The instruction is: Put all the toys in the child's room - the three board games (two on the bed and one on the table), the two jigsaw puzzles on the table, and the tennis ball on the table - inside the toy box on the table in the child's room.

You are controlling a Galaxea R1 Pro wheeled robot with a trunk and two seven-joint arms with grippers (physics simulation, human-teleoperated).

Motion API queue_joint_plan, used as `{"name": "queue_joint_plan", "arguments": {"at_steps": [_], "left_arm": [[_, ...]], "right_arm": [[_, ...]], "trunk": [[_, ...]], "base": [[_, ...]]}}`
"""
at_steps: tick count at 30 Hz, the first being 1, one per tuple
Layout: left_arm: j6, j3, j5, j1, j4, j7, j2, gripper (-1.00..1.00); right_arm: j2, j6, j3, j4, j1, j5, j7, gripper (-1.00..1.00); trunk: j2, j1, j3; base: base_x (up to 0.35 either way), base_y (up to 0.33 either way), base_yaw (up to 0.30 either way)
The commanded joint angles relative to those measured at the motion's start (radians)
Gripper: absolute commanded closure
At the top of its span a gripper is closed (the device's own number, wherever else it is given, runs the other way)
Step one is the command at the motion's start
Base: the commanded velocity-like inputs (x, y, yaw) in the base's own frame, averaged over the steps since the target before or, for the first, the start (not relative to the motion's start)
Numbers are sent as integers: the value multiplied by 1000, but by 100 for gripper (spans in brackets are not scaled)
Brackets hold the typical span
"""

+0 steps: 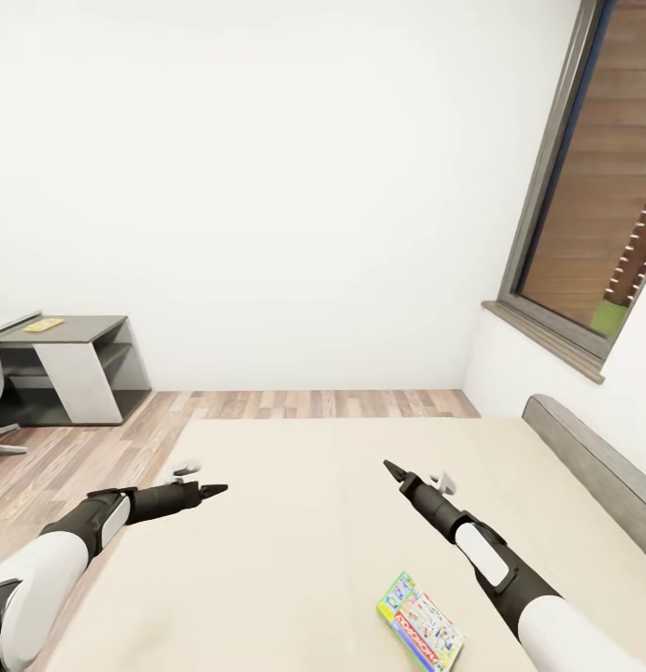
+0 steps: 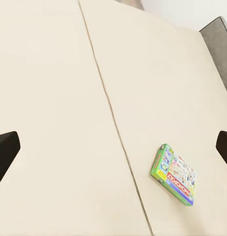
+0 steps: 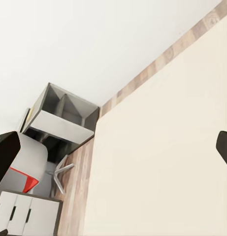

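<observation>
One board game, the green-edged Monopoly box, lies flat on the beige bed near its front right, below my right forearm. The left wrist view has the same box ahead of the open fingers. My left gripper hovers open over the bed's left part. Over the bed's middle hangs my right gripper, open and holding nothing, well short of the box. The toy box, the tennis ball and the jigsaw puzzles are out of view.
The bed's grey padded frame runs along the right, under a window. A low dark grey cabinet stands at the left wall with a small flat yellowish item on top. Pale drawer fronts and a red-seated chair stand beyond the wood floor.
</observation>
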Motion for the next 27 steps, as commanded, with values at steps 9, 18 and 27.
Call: {"name": "queue_joint_plan", "arguments": {"at_steps": [9,18,27], "left_arm": [[6,9,-9,-1,-1,-6,-1,-100],[6,9,-9,-1,-1,-7,0,-100],[5,10,-9,-1,-1,-10,3,-100]], "right_arm": [[0,3,5,0,-1,-11,-1,-100],[1,3,7,0,-1,-11,-1,-100],[0,4,8,0,-1,-12,-1,-100]], "trunk": [[-2,1,-2],[-2,1,-2],[-2,1,-2]], "base": [[0,-25,0],[0,-75,0],[0,-120,0]]}}
